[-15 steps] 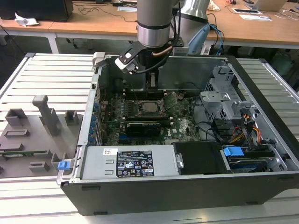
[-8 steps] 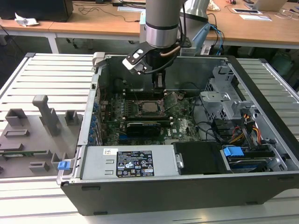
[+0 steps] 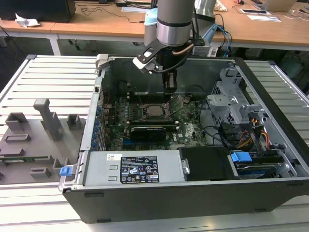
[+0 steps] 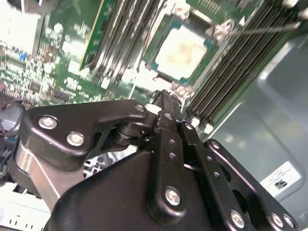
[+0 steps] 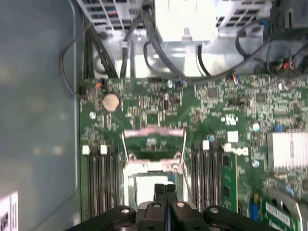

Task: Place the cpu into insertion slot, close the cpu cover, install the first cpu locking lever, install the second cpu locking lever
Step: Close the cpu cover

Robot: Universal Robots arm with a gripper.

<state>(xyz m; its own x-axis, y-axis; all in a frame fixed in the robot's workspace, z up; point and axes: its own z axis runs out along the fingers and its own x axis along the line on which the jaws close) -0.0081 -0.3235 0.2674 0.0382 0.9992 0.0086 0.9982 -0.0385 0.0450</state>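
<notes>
- Your arm reaches down into the open computer case [image 3: 193, 203], and the gripper [image 3: 169, 83] hangs just above the slot [image 5: 129, 169].
- In both wrist views the gripper's [image 5: 164, 188] black fingers are pressed flat together with nothing between them; its tip [image 4: 166, 96] is poised over the slot's edge, and you cannot tell if it touches.
- The cpu [image 4: 185, 50] lies in the slot, pale face up and uncovered; it shows as a light square on the board in the exterior view [image 3: 155, 110].
- The cover [image 5: 154, 130] is swung up off the slot on its hinged edge, with green board visible through its window.
- A thin metal lever [image 4: 262, 30] slants away from one corner of the slot.
- Rows of long memory slots [image 5: 101, 183] flank the slot on two sides.
- Inside the case, the green board [image 3: 193, 128] carries the slot, with a black card [image 3: 152, 131] just beside it on the near side.
- Beyond the card from the slot sits the grey power supply [image 3: 130, 169] against the front wall.
- To the exterior view's right of the slot stand a metal drive cage [image 3: 231, 101] and a bundle of cables [image 3: 251, 135].
- Well apart from the slot, outside the case, a grey tray [image 3: 14, 159] holds grey fixtures.
</notes>
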